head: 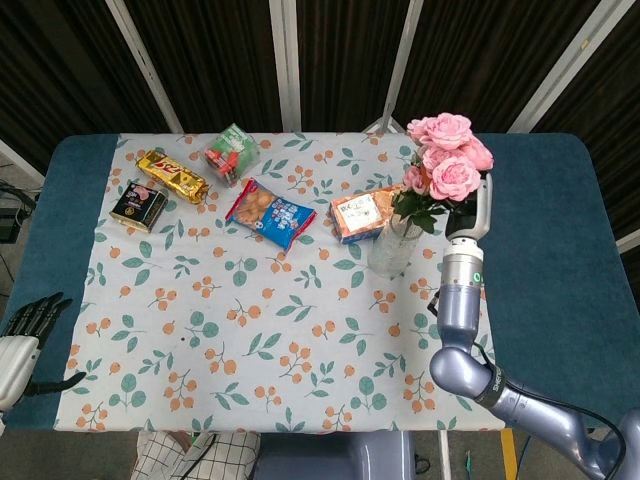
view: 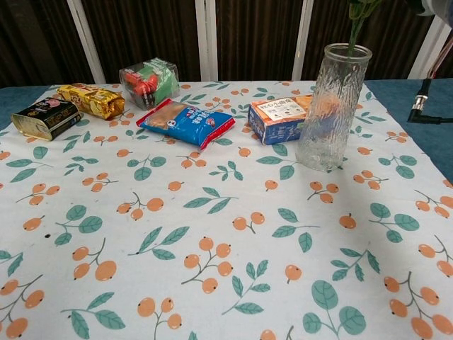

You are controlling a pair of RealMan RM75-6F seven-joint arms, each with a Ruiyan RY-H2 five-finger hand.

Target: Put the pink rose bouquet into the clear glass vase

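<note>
Both hands differ: right hand [head: 462, 208], likely clasping the pink rose bouquet [head: 445, 155], holds its upright stems inside the clear glass vase [view: 331, 106]; left hand [head: 22, 335] idles, fingers spread

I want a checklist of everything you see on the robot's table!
Surface: tablecloth printed with leaves and oranges, over a blue table.
Job's things: pink rose bouquet, its stem in the mouth of the clear glass vase; vase upright.
Clutter: orange box beside the vase, blue snack bag, clear box, gold packet, dark tin.
Hands: left hand at the table's near left edge, holding nothing; right hand beside the roses.
Cables: black plug and cable.
Surroundings: dark curtains.
</note>
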